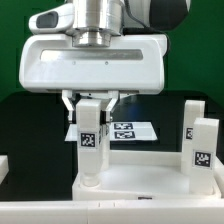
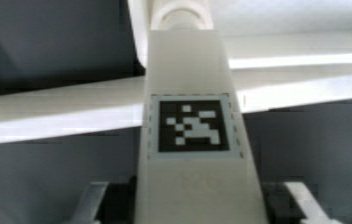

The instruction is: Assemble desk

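Note:
The white tabletop panel (image 1: 140, 188) lies flat at the front of the exterior view. A square white leg (image 1: 90, 140) with a black-and-white tag stands upright at its left corner. My gripper (image 1: 90, 112) hangs tilted over this leg, its fingers on either side of the leg's upper part. In the wrist view the leg (image 2: 196, 110) runs up the middle, with both fingers (image 2: 102, 200) against it, so my gripper (image 2: 199, 205) is closed on it. The tabletop's rim (image 2: 306, 85) crosses behind the leg.
Two more tagged white legs (image 1: 203, 150) (image 1: 191, 120) stand upright at the tabletop's right side in the exterior view. The marker board (image 1: 128, 130) lies on the black table behind the panel. A white piece (image 1: 4, 165) shows at the exterior view's left edge.

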Controlling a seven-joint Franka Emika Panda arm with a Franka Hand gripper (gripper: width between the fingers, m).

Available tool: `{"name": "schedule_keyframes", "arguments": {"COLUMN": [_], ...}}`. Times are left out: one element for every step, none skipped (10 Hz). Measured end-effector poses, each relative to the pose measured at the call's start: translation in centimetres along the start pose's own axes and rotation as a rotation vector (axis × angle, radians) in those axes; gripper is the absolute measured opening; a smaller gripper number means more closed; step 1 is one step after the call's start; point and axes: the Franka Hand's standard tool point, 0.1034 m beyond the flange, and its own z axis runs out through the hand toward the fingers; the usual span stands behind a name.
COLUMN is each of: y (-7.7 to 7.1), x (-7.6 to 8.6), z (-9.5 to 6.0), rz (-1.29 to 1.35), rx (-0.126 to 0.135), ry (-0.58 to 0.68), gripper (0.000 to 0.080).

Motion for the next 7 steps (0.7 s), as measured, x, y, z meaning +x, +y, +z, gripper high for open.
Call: {"name": "schedule_keyframes", "arguments": {"y": [0.02,0.04,0.13,0.17,0.21,0.20,0.20], "x": [-0.17,-0.41,-0.50,-0.44,-0.40,-0.39,-0.40], "z": [0.20,0.43,0.61,0.65,0.65,0.65,0.66], "rz": [-0.001,-0.002,-0.002,-0.003,-0.003,-0.003,-0.003], "rx": [-0.001,-0.002,-0.005,-0.008,-0.008,-0.008,-0.008], "ry": [-0.003,-0.008,-0.006,0.002,0.005,0.005,0.004], "gripper": [0.0284,0.0284,0.0284,0.0284,0.0284,0.0284,0.0285]}}
